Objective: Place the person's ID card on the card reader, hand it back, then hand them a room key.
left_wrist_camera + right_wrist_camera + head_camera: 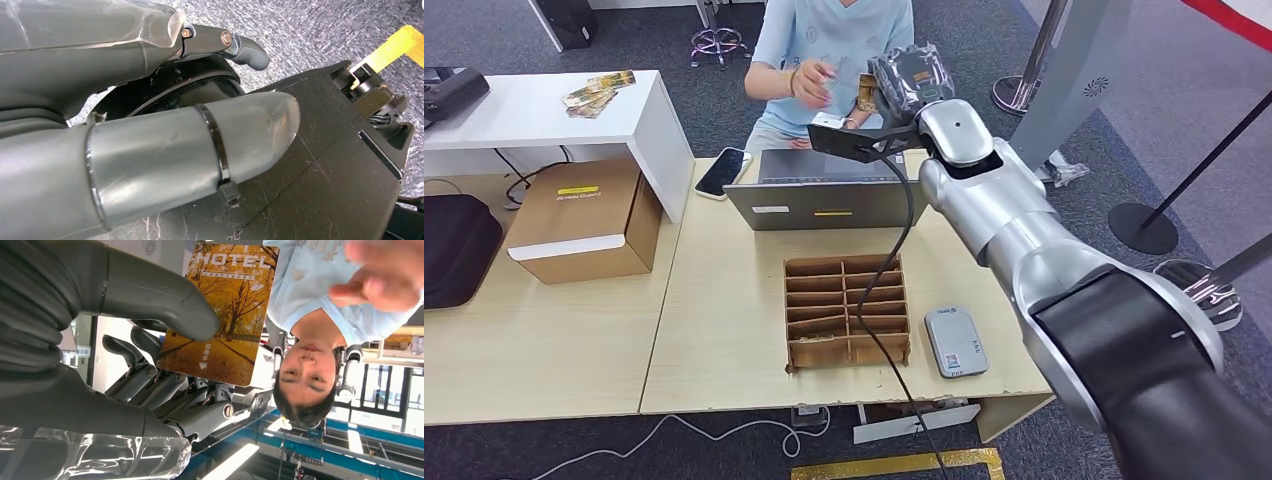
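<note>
Room key [222, 310] pinched in right hand [150, 355]; wrist view shows HOTEL print; left hand [150, 125] grip unclear.

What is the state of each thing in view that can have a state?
Right hand: holds the hotel key card, raised toward the person.
Person's hand: open, near the card, not touching it.
Laptop: open.
Cardboard organizer: compartments look empty.
Card reader: nothing on it.
Cardboard box: closed.

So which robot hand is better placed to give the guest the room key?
Right. The right robot hand pinches the hotel key card, raised toward the person. The left robot hand hangs low by the robot's body.
</note>
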Available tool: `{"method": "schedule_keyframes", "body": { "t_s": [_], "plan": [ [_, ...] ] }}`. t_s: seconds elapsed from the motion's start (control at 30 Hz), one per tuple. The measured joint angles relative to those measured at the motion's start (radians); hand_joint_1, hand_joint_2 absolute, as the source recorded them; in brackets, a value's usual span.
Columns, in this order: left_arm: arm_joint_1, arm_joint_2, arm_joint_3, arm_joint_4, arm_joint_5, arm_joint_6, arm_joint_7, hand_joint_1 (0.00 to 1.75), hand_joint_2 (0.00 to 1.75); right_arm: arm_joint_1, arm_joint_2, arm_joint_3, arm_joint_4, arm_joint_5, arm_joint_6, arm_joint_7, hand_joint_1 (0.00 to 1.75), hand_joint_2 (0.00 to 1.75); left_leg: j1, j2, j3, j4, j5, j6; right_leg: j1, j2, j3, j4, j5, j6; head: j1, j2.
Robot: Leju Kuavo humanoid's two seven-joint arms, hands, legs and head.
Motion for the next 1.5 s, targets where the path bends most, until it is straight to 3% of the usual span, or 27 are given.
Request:
{"method": "schedule_keyframes", "body": {
  "t_s": [0.5,0.53,0.63,0.67,1.0,1.17,1.33,1.5],
  "plan": [
    [0.000,0.000,0.000,0.000,0.008,0.000,0.001,0.00,0.00,0.001,-0.013,-0.038,0.003,-0.015,0.000,-0.011,1.75,1.75,0.000,0.000,0.000,0.000,0.000,0.000,0.000,0.000,0.000,0.000,0.000,0.000,0.000,0.000],
    [0.000,0.000,0.000,0.000,0.008,0.000,0.001,0.00,0.00,0.002,-0.013,-0.040,0.003,-0.018,0.000,-0.014,1.39,1.75,0.000,0.000,0.000,0.000,0.000,0.000,0.000,0.000,0.000,0.000,0.000,0.000,0.000,0.000],
    [0.000,0.000,0.000,0.000,0.010,0.000,0.001,0.00,0.00,0.005,-0.013,-0.051,0.003,-0.034,-0.002,-0.027,0.08,1.75,0.000,0.000,0.000,0.000,0.000,0.000,0.000,0.000,0.000,0.000,0.000,0.000,0.000,0.000],
    [0.000,0.000,0.000,0.000,0.010,0.000,0.001,0.00,0.00,0.007,-0.013,-0.057,0.003,-0.039,-0.003,-0.031,0.00,1.75,0.000,0.000,0.000,0.000,0.000,0.000,0.000,0.000,0.000,0.000,0.000,0.000,0.000,0.000],
    [0.000,0.000,0.000,0.000,0.009,0.000,0.001,0.00,0.00,0.015,-0.011,-0.096,0.002,-0.058,-0.018,-0.060,0.00,1.75,0.000,0.000,0.000,0.000,0.000,0.000,0.000,0.000,0.000,0.000,0.000,0.000,0.000,0.000],
    [0.000,0.000,0.000,0.000,0.022,0.000,0.002,0.00,0.00,0.028,-0.012,-0.141,-0.012,-0.122,-0.052,-0.132,0.00,1.75,0.000,0.000,0.000,0.000,0.000,0.000,0.000,0.000,0.000,0.000,0.000,0.000,0.000,0.000],
    [0.000,0.000,0.000,0.000,0.044,0.000,0.004,0.00,0.00,0.080,-0.027,-0.236,-0.056,-0.309,-0.041,-0.308,0.00,1.75,0.000,0.000,0.000,0.000,0.000,0.000,0.000,0.000,0.000,0.000,0.000,0.000,0.000,0.000],
    [0.001,0.000,0.001,0.000,0.053,0.000,-0.007,0.00,0.00,0.207,-0.093,-0.360,-0.163,-0.553,0.036,-0.482,0.00,1.75,0.000,-0.003,-0.001,0.001,0.000,0.000,0.000,-0.003,0.001,-0.001,0.000,0.000,0.000,0.000]
  ]
}}
